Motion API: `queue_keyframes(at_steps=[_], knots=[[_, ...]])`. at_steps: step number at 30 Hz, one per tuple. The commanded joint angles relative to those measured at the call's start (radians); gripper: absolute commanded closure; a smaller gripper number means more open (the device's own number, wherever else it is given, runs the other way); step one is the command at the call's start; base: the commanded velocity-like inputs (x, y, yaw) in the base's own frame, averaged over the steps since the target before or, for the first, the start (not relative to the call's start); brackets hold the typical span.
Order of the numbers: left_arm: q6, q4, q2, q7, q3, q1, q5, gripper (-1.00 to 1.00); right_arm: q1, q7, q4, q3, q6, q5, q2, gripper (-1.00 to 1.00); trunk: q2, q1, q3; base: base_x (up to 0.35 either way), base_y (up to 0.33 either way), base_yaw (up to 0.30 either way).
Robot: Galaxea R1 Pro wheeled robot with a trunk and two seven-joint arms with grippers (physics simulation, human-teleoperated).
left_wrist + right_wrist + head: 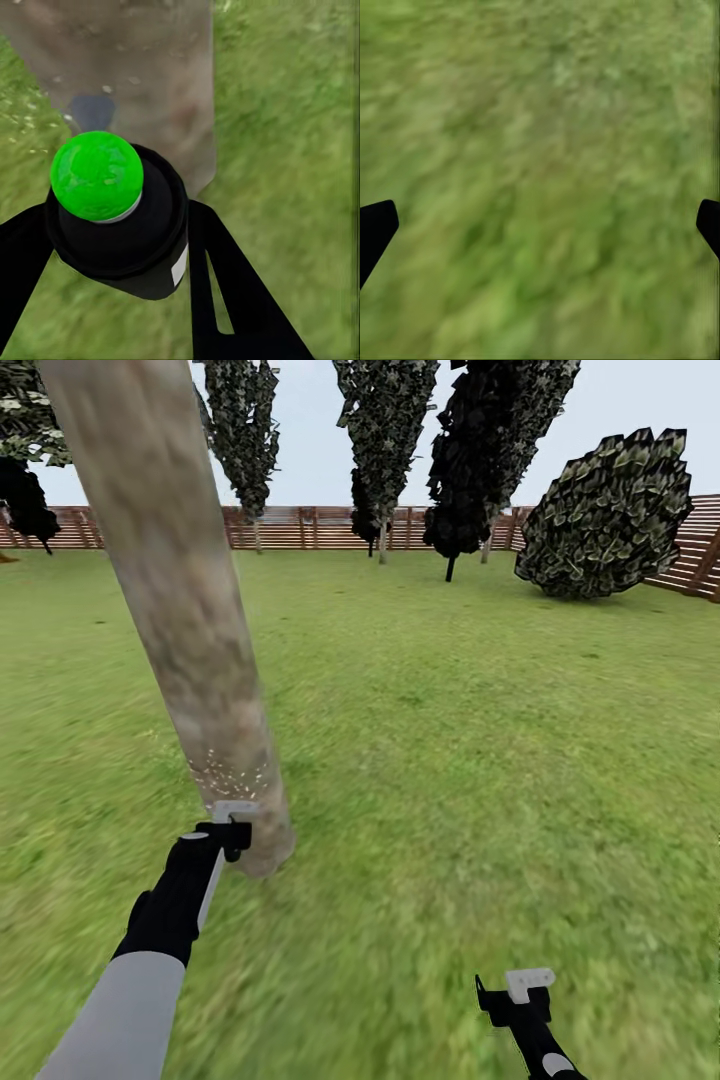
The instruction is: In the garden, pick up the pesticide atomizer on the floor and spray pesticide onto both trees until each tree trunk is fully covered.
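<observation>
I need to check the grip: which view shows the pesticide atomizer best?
The left wrist view: the pesticide atomizer sits close up between the left tool's fingers, facing the tree trunk. In the head view the left tool hides it.

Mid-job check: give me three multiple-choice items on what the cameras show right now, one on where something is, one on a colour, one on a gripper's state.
1. Where is the left gripper?
A. at the base of the tree trunk
B. beside the fence
C. over the round bush

2. What colour is the top of the atomizer?
A. red
B. bright green
C. white

3. How is the right gripper?
A. shut on a bottle
B. open over the grass
C. shut and empty

Key: 1 A, the head view shows it against the trunk's foot; 2 B, the left wrist view shows a green cap; 3 B, its fingers stand wide apart, nothing between.
</observation>
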Motion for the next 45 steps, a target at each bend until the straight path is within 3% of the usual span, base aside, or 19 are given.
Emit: queue_keyframes(at_steps=[1,6,10,12,16,20,21,23,27,30,35,40,45], knots=[[0.004,0.005,-0.001,-0.004,0.003,-0.001,-0.007,1.00,-0.001,-0.004,0.001,-0.006,-0.004,0.011,0.000,-1.00,0.000,0.000,-0.001,0.112,-0.253,0.000],[-0.006,0.035,0.001,-0.005,0.010,0.014,-0.008,1.00,-0.001,-0.004,0.002,-0.006,-0.004,0.011,0.000,-1.00,0.000,0.000,-0.001,0.029,-0.266,0.000],[-0.097,0.085,0.003,-0.003,0.060,0.042,-0.009,1.00,-0.001,-0.004,0.001,-0.006,-0.004,0.011,0.000,-1.00,0.000,0.000,-0.001,0.002,-0.271,0.000],[-0.111,0.139,0.005,-0.004,0.088,0.046,-0.010,1.00,-0.001,-0.004,0.002,-0.006,-0.004,0.011,0.000,-1.00,0.000,0.000,-0.001,0.000,-0.272,0.067],[-0.135,0.189,0.008,-0.003,0.105,0.047,-0.014,1.00,-0.001,-0.004,0.002,-0.006,-0.004,0.011,0.000,-1.00,0.000,0.000,-0.001,0.005,-0.273,0.221],[-0.146,0.213,0.008,0.028,0.107,0.047,-0.011,1.00,-0.001,-0.004,0.002,-0.006,-0.004,0.011,0.000,-1.00,0.000,0.000,-0.001,0.154,-0.239,0.267],[-0.197,0.239,0.009,0.071,0.108,0.047,-0.009,1.00,-0.001,-0.004,0.002,-0.006,-0.004,0.011,0.000,-1.00,0.000,0.000,-0.001,0.233,-0.191,0.269],[-0.229,0.292,0.010,0.081,0.116,0.047,-0.007,1.00,-0.001,-0.004,0.002,-0.006,-0.004,0.011,0.000,-1.00,0.000,0.000,-0.001,0.238,-0.188,0.209],[-0.245,0.379,0.011,0.078,0.120,0.043,-0.006,1.00,-0.001,-0.003,0.002,-0.006,-0.004,0.011,0.000,-1.00,0.000,0.000,-0.001,0.259,-0.169,0.041],[-0.247,0.392,0.014,0.075,0.120,0.043,-0.006,1.00,-0.001,-0.003,0.002,-0.006,-0.004,0.011,0.000,-1.00,0.000,0.000,-0.001,0.280,-0.151,0.003],[-0.247,0.395,0.046,0.071,0.117,0.045,-0.006,1.00,-0.001,-0.003,0.002,-0.006,-0.004,0.011,0.000,-1.00,0.000,0.000,-0.001,0.243,-0.084,0.000],[-0.293,0.433,0.041,0.069,0.106,0.045,-0.008,1.00,-0.001,-0.003,0.002,-0.006,-0.004,0.011,0.000,-1.00,0.000,0.000,-0.001,0.016,-0.003,0.009],[-0.303,0.460,0.048,0.025,0.107,0.044,-0.007,1.00,-0.001,-0.002,0.002,-0.006,-0.004,0.011,0.000,-1.00,0.000,0.000,-0.001,0.001,0.000,0.228]])
